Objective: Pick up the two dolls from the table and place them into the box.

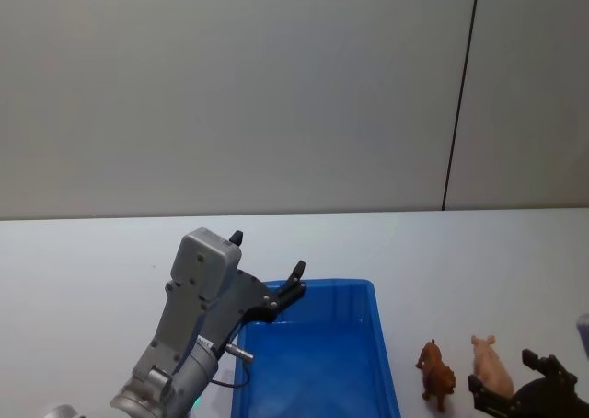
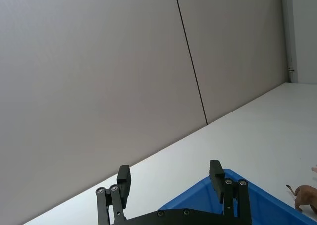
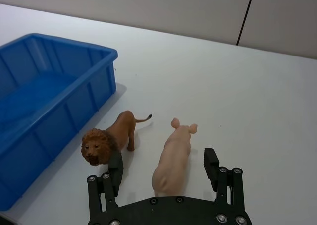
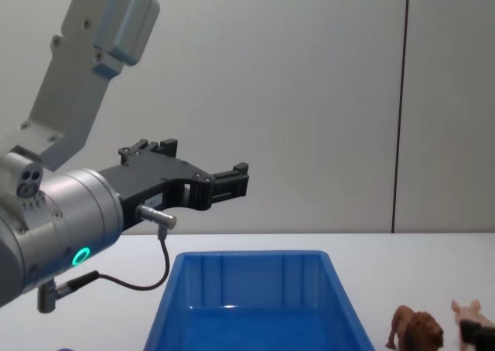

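Note:
On the white table (image 1: 92,271), a brown lion (image 1: 436,374) and a pale pink pig (image 1: 492,367) stand side by side, just right of the blue box (image 1: 313,363). My right gripper (image 3: 163,161) is open around the pig (image 3: 173,153). One finger is between the pig and the lion (image 3: 111,138), and the other is on the pig's far side. The fingers do not press on it. My left gripper (image 1: 267,253) hangs open and holds nothing. It is raised above the box's far left corner (image 2: 247,195). The box looks empty.
A plain grey wall with a dark vertical seam (image 1: 460,96) stands behind the table. Bare tabletop lies left of the box and beyond the dolls. The box wall (image 3: 84,98) is a short way from the lion.

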